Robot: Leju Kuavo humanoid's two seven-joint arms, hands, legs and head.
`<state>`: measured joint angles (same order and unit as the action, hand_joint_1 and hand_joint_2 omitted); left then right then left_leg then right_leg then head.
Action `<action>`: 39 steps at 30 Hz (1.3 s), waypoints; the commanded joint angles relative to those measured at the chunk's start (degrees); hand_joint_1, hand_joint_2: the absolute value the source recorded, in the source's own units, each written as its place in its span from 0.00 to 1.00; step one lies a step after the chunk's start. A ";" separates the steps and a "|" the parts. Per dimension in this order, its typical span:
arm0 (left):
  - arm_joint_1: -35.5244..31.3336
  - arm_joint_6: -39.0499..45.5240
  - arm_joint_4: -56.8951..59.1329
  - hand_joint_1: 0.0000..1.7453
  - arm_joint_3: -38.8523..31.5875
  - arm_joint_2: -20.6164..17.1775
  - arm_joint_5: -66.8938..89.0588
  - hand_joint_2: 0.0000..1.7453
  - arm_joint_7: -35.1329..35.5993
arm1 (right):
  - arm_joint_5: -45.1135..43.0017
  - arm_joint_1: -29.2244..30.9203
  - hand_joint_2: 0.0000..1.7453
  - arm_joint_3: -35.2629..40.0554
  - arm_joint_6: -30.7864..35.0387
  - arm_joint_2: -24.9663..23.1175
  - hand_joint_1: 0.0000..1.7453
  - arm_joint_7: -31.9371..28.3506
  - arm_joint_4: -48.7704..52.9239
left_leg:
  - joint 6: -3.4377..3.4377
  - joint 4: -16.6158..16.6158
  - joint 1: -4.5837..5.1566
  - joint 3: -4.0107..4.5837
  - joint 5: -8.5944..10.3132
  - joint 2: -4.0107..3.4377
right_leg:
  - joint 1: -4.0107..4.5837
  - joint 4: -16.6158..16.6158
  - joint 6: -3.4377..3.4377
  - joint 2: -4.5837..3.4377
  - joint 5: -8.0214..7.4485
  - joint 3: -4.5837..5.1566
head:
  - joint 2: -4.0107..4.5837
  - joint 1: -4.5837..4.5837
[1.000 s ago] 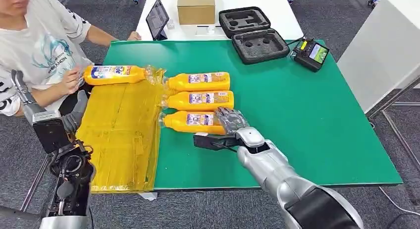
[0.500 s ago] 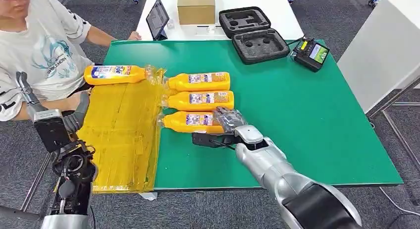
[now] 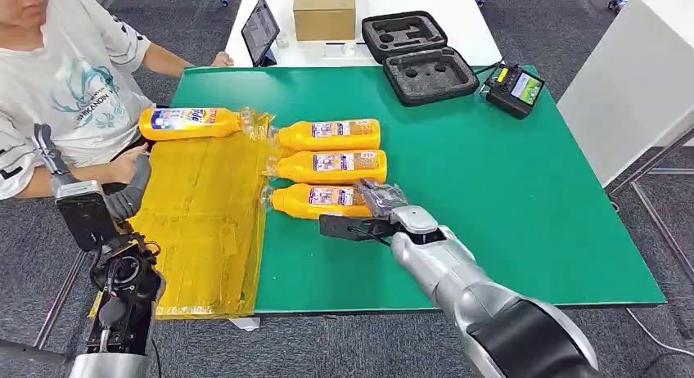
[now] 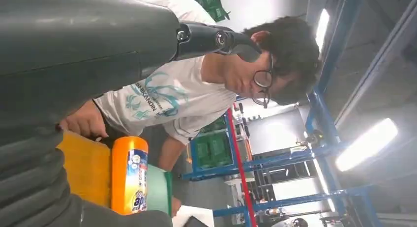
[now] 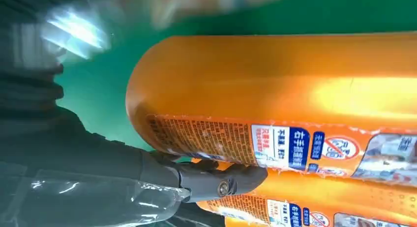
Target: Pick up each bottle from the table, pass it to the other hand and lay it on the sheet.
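Three orange bottles lie side by side on the green table (image 3: 491, 198): far (image 3: 327, 135), middle (image 3: 329, 165) and nearest (image 3: 319, 200). Another bottle (image 3: 187, 123) lies at the far end of the yellow sheet (image 3: 196, 222), also seen as bottle (image 4: 129, 175) beside the sheet (image 4: 86, 168). My right hand (image 3: 378, 204) is at the nearest bottle's base, dark fingers (image 5: 216, 180) reaching over its far side against the nearest bottle (image 5: 275, 99), while the thumb lies on the table just short of it. My left hand (image 3: 86, 194) is raised off the table's left edge, fingers spread, holding nothing.
A person (image 3: 65, 75) sits at the far left, one hand (image 3: 123, 161) near the sheet's edge. At the back stand a tablet (image 3: 260, 30), a cardboard box (image 3: 323, 10), an open black foam case (image 3: 419, 55) and a controller (image 3: 513, 87). A white table (image 3: 638, 75) is at the right.
The person's hand has drawn back from the bottle on the sheet. My right hand has settled a little closer around the nearest bottle's base. My left hand has drifted slightly right.
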<state>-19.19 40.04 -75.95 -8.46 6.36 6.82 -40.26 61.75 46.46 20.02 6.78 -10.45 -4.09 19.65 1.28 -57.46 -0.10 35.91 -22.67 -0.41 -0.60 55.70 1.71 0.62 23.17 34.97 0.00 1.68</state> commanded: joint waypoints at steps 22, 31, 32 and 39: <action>-1.97 -0.04 5.86 0.00 2.29 -1.54 -3.05 1.00 0.26 | 2.29 2.01 1.00 0.98 -2.27 -0.90 0.14 2.28 -5.21 | -0.06 0.00 -0.04 -0.17 -0.08 0.07 | 0.04 -0.01 -0.06 0.01 0.08 -0.19 | 0.00 -0.02; -2.54 -0.04 6.92 0.00 2.60 -1.65 -4.03 1.00 0.26 | 0.04 2.63 1.00 -0.69 -5.36 -1.54 1.00 -1.09 -4.65 | -0.05 0.00 -0.02 -0.11 -0.05 0.07 | 0.02 0.01 -0.05 0.02 0.07 -0.12 | 0.00 -0.02; -2.64 -0.04 7.02 0.00 2.66 -1.66 -4.19 1.00 0.26 | -0.05 2.95 1.00 -0.73 -5.26 -1.57 1.00 -1.56 -4.34 | -0.09 -0.02 -0.06 -0.21 -0.12 0.07 | 0.05 0.02 -0.08 0.00 0.12 -0.23 | 0.00 0.00; -2.22 -0.06 6.39 0.00 2.73 -1.70 -4.78 1.00 0.26 | -0.14 4.17 1.00 -0.65 -5.14 -1.83 1.00 -2.42 -4.01 | -0.04 -0.01 0.00 -0.07 -0.05 0.02 | -0.01 0.04 -0.03 -0.02 0.06 -0.06 | 0.00 0.00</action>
<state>-19.25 40.04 -73.11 -6.23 5.62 2.62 -40.26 61.72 46.97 20.04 2.34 -11.78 -6.16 18.43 1.28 -57.46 -0.10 35.91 -22.67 -0.41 -0.60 55.70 1.71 0.61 23.16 34.97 0.00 1.68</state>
